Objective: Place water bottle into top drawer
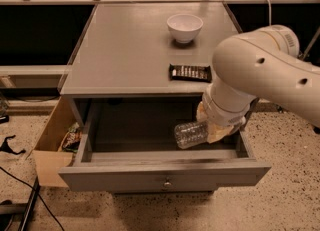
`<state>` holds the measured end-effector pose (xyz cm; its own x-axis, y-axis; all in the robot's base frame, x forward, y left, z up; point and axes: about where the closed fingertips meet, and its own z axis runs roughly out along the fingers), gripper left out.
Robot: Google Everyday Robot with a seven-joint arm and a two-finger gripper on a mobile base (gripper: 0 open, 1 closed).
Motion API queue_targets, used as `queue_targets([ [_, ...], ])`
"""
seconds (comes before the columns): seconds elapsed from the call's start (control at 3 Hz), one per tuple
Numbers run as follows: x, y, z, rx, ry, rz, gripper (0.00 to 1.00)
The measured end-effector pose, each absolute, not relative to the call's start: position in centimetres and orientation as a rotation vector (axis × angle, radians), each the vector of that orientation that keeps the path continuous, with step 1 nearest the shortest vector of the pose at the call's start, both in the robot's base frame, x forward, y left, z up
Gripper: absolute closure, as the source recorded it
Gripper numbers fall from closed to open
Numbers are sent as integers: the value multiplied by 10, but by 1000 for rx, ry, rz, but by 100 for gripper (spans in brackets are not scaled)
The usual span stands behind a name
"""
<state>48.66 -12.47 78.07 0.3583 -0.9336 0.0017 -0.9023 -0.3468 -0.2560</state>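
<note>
The jaws are low inside the open top drawer (165,175), at its right side, closed on the neck end of the water bottle (189,135). The bottle lies on its side, base pointing left, probably so that it passes under the worktop (125,45) edge. I cannot tell if it touches the drawer floor. The white bowl (184,26) and snack bar (190,72) are on the worktop, the bar's right end right beside the arm (260,70) in view.
</note>
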Motion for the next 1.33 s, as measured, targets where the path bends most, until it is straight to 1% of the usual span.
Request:
queue_targets([
  [0.33,495,-120,763,-2359,1520,-258,100],
  [1.33,519,-96,736,-2381,1421,-214,100],
])
